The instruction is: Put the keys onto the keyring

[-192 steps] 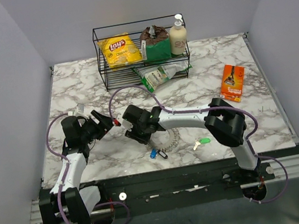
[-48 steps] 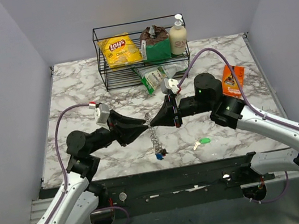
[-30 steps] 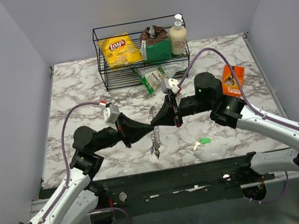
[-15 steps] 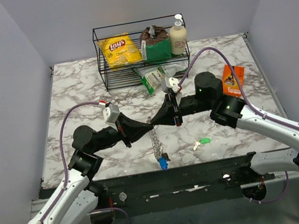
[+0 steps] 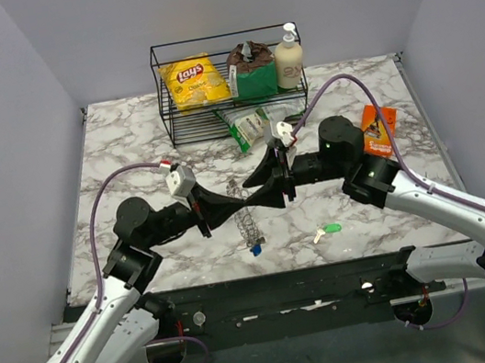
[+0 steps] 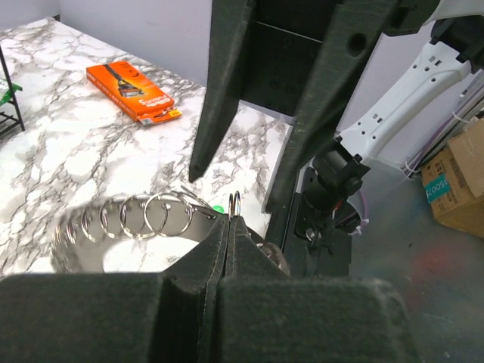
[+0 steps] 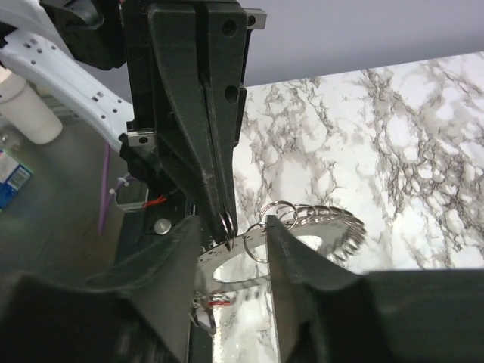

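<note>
The keyring, a silvery coil of wire loops, hangs from my left gripper above the table's front middle. The left wrist view shows that gripper shut on one loop partway along the keyring. A blue key dangles at the bottom of the coil. My right gripper faces the left one tip to tip with its jaws open. In the right wrist view the keyring passes between the fingers without being clamped. A green key lies on the marble to the right.
A black wire rack at the back holds a yellow chips bag, a dark pouch and a lotion bottle. A green-white bag lies in front of it. An orange packet lies at the right.
The right gripper has opened and let go of the keyring. The coil now hangs from the left gripper alone and has been lifted off the table. Both arms have moved up.
</note>
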`<state>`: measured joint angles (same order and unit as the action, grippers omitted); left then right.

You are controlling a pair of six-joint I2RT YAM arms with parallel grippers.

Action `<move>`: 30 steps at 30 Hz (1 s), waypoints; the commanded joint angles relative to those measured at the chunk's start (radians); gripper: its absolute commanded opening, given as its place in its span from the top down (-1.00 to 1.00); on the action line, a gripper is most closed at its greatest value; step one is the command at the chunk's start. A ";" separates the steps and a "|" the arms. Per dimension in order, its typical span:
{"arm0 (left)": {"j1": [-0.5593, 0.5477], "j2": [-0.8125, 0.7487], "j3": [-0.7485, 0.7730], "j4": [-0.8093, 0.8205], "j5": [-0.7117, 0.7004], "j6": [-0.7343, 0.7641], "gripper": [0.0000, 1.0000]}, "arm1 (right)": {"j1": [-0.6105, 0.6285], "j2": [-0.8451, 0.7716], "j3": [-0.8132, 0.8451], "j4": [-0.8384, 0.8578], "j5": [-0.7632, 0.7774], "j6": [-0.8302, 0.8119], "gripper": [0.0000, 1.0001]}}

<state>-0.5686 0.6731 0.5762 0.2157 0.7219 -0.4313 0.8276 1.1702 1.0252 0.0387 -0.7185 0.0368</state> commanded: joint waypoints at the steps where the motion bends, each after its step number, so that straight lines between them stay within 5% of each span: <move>1: -0.004 -0.018 0.102 -0.149 -0.047 0.081 1.00 | 0.005 -0.049 -0.005 0.018 0.062 -0.020 -0.17; 7: -0.008 -0.004 0.218 -0.364 -0.081 0.190 1.00 | -0.001 -0.080 0.001 -0.034 0.051 -0.090 -0.60; 10: -0.011 0.009 0.266 -0.476 -0.105 0.261 1.00 | 0.001 -0.073 0.019 -0.072 0.004 -0.118 -0.60; 13: -0.019 0.035 0.310 -0.573 -0.102 0.327 1.00 | -0.001 -0.063 0.030 -0.089 -0.062 -0.146 -0.33; 17: -0.030 0.068 0.358 -0.667 -0.108 0.387 1.00 | -0.001 -0.049 0.045 -0.115 -0.085 -0.175 -0.32; 30: -0.048 0.086 0.383 -0.681 -0.092 0.402 1.00 | 0.002 0.085 0.130 -0.164 -0.193 -0.170 -0.29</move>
<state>-0.6067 0.7650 0.9276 -0.4820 0.6205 -0.0410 0.8272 1.2240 1.1141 -0.0887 -0.8558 -0.1318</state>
